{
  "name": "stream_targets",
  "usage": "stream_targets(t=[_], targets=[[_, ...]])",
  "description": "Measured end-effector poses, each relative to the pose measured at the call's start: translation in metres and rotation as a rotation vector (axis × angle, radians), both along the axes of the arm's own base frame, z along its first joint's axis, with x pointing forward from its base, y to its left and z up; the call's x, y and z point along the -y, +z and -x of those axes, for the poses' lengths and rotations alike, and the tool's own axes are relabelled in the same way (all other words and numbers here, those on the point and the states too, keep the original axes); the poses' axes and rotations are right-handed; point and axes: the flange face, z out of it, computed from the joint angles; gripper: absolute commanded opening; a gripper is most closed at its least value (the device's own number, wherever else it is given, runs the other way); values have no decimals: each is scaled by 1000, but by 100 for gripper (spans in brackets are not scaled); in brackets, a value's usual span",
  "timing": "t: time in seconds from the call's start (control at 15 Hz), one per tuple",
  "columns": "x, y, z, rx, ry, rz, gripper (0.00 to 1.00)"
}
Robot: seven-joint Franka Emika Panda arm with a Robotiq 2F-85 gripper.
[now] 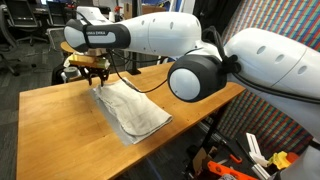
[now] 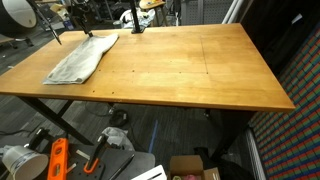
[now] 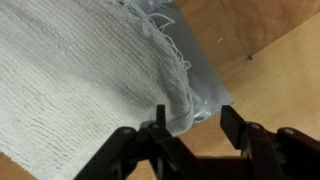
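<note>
Well, pincer point(image 3: 194, 122): part-open, holding nothing
towel point(image 3: 80, 70): corner between jaws, flat on desk point(image 3: 285, 70)
tip: rise straight, avoid snagging threads point(image 3: 172, 45)

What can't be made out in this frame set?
- Gripper: in an exterior view, too small and dark to show the gap between its jaws.
- Cloth: in the wrist view, cut off by the top and left edges.
- Whether the fingers touch the cloth: in the wrist view, the fingers themselves hide the contact.
- Table: in an exterior view, partly hidden behind the arm.
- Floor clutter: in an exterior view, partly cut off by the bottom edge.
</note>
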Motion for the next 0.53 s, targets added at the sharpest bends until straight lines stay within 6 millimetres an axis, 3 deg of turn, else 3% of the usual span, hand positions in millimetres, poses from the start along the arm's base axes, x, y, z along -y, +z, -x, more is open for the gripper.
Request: stream_targets(t=[0.07,0.13,0.53], targets=[[2,2,-1,-1,2,1,99],[6,5,-1,-10,11,5,100],[48,28,8,-164,175,62,100]])
